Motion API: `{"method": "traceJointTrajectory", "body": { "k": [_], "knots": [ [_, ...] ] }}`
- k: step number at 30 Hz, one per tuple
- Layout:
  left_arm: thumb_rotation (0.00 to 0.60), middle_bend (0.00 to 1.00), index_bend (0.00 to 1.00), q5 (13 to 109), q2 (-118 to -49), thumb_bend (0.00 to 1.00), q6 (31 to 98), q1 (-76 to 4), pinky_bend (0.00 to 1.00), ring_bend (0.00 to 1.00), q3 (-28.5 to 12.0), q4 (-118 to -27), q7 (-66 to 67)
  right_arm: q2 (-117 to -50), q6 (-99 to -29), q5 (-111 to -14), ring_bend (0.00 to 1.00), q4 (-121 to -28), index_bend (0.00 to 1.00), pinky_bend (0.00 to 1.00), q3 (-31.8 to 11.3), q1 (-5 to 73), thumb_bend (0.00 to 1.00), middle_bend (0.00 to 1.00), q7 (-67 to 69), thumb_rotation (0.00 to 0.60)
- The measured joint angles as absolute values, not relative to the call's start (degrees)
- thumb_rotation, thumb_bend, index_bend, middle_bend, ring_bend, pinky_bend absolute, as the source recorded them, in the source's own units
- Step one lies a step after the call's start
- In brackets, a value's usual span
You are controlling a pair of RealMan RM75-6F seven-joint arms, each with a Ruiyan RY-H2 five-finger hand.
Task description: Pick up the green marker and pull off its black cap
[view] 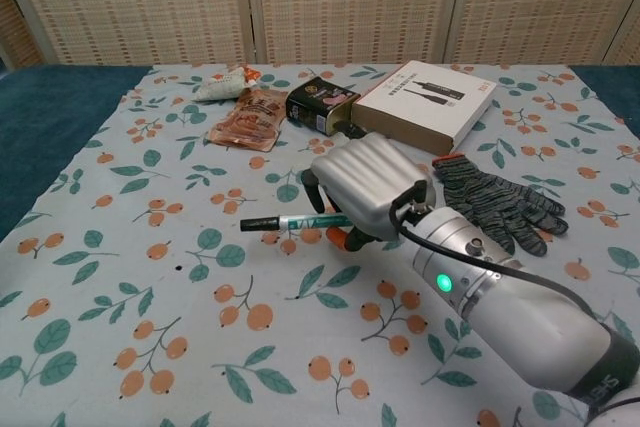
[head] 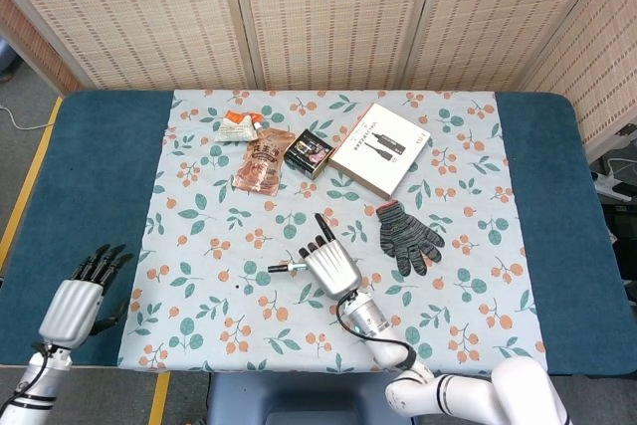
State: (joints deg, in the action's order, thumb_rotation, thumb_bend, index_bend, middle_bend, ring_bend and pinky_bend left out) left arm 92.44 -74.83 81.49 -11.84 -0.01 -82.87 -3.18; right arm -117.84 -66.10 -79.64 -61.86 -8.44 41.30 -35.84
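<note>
Chest view has the right hand (view: pixel 368 187) wrapped around the green marker (view: pixel 300 220), fingers (view: pixel 322 183) curled over the barrel so it's properly gripped. The marker sticks out level toward the left, black cap (view: pixel 258 224) still on at the far end, out over the floral cloth near the middle of the surface (head: pixel 90 186). Can't tell if it's lifted clear or just touching.

From the head view the left hand (head: pixel 80 298) is way off at the near left corner over the blue edge, fingers (head: pixel 104 262) spread apart and holding nothing.

Other stuff: grey knit glove (view: pixel 495 202) just beside the right hand, white box (view: pixel 425 100), dark tin (view: pixel 322 104) and a snack pouch (view: pixel 247 118) at the back.
</note>
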Motion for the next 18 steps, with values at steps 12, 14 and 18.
{"method": "traceJointTrajectory", "body": {
  "k": [12,14,18],
  "knots": [
    [0.6,0.34,0.32,85.91,-88.71,0.39,68.64,-20.78,0.55,0.27,-4.75,-86.34,-1.45,-114.27,-66.98,-77.45,0.44,-69.48,0.98,0.0,-11.22,40.08,0.32,0.81,-37.34,0.6],
    [0.6,0.32,0.29,84.47,-91.68,0.39,67.32,-22.38,0.56,0.27,-5.68,-86.13,2.15,-114.38,-66.69,-76.86,0.44,-69.64,0.98,0.0,-11.45,40.03,0.32,0.81,-37.25,0.6],
    [0.6,0.3,0.27,82.19,-96.8,0.38,65.95,-25.31,0.56,0.27,-7.93,-83.64,8.09,-114.48,-66.45,-76.42,0.44,-69.98,0.98,0.01,-11.8,40.04,0.32,0.81,-37.0,0.6]
  ]
}}
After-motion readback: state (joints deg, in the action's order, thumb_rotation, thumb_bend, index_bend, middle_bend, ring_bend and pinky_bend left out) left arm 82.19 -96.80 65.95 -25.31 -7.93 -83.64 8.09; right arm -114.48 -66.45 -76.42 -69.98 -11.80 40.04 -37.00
